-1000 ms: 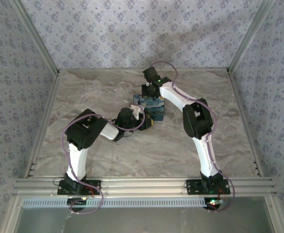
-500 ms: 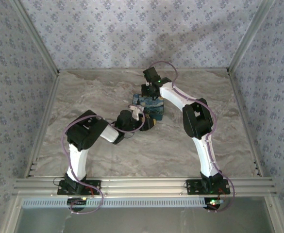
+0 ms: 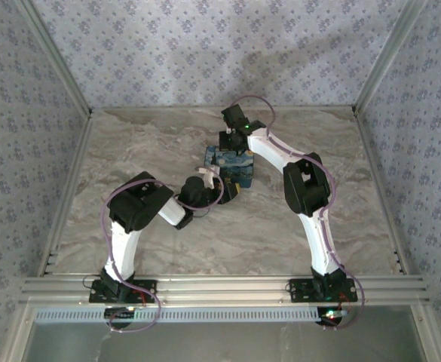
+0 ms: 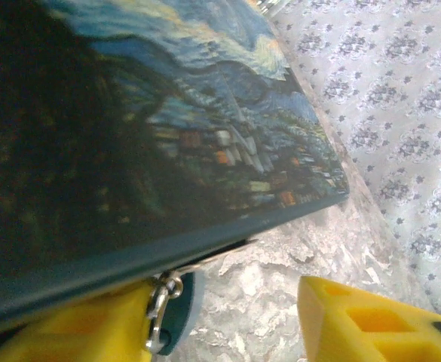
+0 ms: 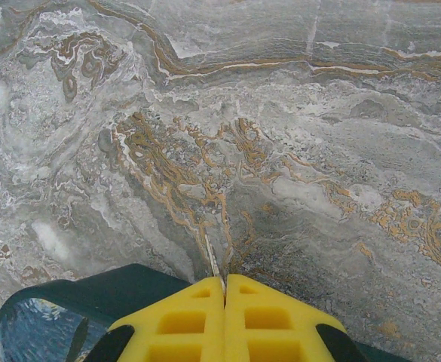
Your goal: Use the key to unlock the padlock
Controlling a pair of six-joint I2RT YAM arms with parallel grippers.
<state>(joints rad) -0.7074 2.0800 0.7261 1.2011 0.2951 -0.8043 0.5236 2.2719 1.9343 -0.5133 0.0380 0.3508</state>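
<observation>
Painted box [image 3: 232, 161] on table [image 3: 152, 143], seemingly centre-rear.

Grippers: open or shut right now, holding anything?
Left gripper: open, fingers apart at the painted box's edge.
Right gripper: shut; a thin pale sliver shows at its fingertips, cannot tell what.

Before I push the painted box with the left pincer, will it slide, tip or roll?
Likely slides, not rolls: the painted box is a squarish, flat-faced block on the smooth marble table. Tipping seems unlikely, since it looks wider than tall. It is probably rigid and heavyish, given its thick dark sides.
</observation>
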